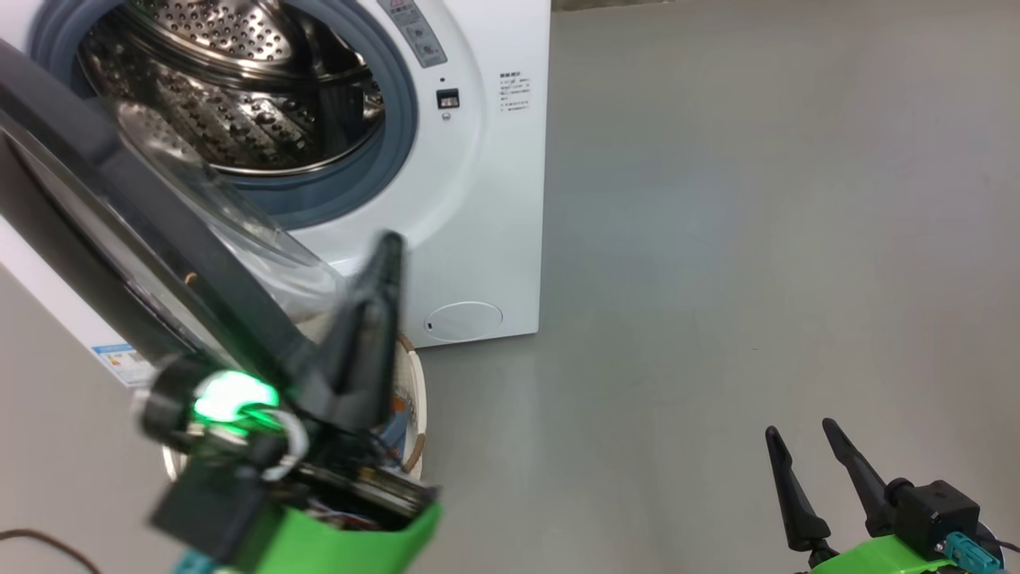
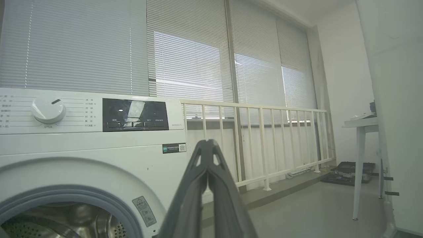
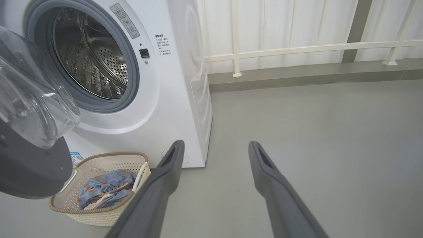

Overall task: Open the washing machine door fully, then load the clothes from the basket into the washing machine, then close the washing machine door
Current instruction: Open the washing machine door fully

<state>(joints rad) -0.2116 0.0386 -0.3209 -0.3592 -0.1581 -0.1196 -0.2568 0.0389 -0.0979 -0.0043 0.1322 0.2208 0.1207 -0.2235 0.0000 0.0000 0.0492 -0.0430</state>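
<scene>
While the washing machine door (image 1: 159,231) stands swung out to the robot's left, its clear glass bowl bulging toward the opening, the steel drum (image 1: 239,96) shows inside the grey-blue gasket (image 1: 398,127) of the washing machine (image 1: 486,183). In the right wrist view the basket (image 3: 96,216) sits on the grey floor (image 1: 717,239) just in front of the machine's lower front, partly under the door's black rim and near the round white cover (image 1: 464,320). The clothes (image 3: 105,186) lie bunched in the basket, blue fabric with orange-brown figures and a strip of cream lining.

The left gripper (image 1: 389,243) hovers above the basket, just beside the lower edge of the door (whether it touches the rim cannot be told). Its fingers are pressed flat together with nothing between them, and in its own wrist view they point up past the machine's front panel toward a white railing (image 2: 264,109).

The right gripper (image 1: 800,430) hangs low over bare floor, well apart from the machine, its fingers spread wide and holding nothing.
</scene>
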